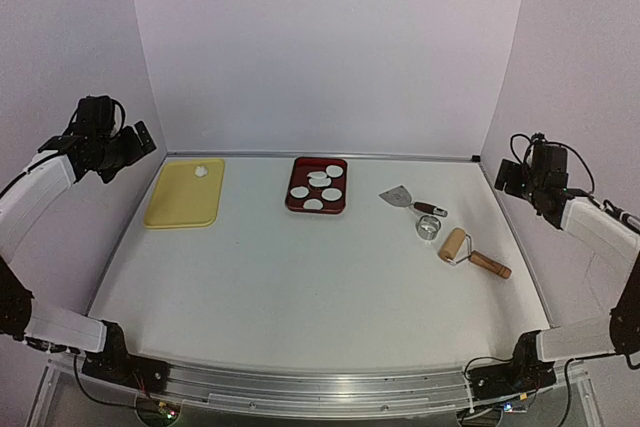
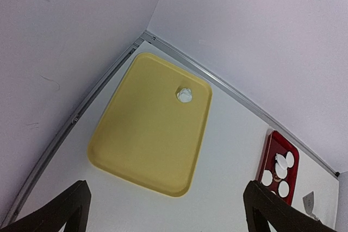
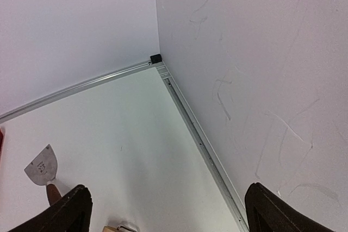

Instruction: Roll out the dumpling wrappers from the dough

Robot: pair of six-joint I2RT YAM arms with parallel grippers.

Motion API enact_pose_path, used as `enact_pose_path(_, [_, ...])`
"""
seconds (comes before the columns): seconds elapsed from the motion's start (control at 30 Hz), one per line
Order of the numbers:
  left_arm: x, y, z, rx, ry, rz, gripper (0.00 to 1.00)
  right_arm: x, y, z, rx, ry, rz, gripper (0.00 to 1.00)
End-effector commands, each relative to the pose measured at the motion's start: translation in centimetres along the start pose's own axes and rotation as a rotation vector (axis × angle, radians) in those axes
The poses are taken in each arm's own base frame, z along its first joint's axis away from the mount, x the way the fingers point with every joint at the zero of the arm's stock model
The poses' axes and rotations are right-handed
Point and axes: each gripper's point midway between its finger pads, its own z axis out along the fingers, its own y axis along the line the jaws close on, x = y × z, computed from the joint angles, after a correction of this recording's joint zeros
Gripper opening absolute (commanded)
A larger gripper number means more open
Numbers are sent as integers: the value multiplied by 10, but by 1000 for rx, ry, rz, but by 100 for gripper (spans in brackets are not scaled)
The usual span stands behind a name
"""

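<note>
A small white lump of dough lies near the far corner of the yellow board. Several round white dumpling wrappers sit in the red tray at the middle back. My left gripper hangs high over the table's left edge, open and holding nothing, looking down on the board. High at the right edge, my right gripper is also open, with nothing between its fingers.
Right of the tray lie a metal scraper, a small metal ring cutter and a wooden rolling pin. Walls close in the table at the back and on both sides.
</note>
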Motion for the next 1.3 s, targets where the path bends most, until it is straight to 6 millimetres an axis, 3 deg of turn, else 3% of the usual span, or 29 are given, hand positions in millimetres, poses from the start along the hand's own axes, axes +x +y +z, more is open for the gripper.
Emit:
enact_pose_path(0.0, [14,-3,24,-4,73,-31,100,-19,-15,-11,88,-17,66,98])
enact_pose_path(0.17, [50,-30,83,42,233,52,99,-11,-9,-2,84,109,17,98])
enact_pose_path(0.4, [129,-71,168,-16,481,279,97,8,12,2,-28,200,44,98])
enact_pose_path(0.57, [163,-68,206,-65,561,320,81,9,16,-4,-65,201,53,92])
enact_pose_path(0.63, [175,-62,217,-90,585,341,67,9,16,-6,-66,201,53,88])
enact_pose_path(0.83, [195,-54,224,-133,611,414,36,12,15,-8,-62,208,68,84])
enact_pose_path(1.07, [218,-37,207,-179,653,452,3,11,21,-1,-76,223,92,84])
enact_pose_path(1.27, [231,-31,170,-190,671,416,0,13,32,4,-128,249,93,85])
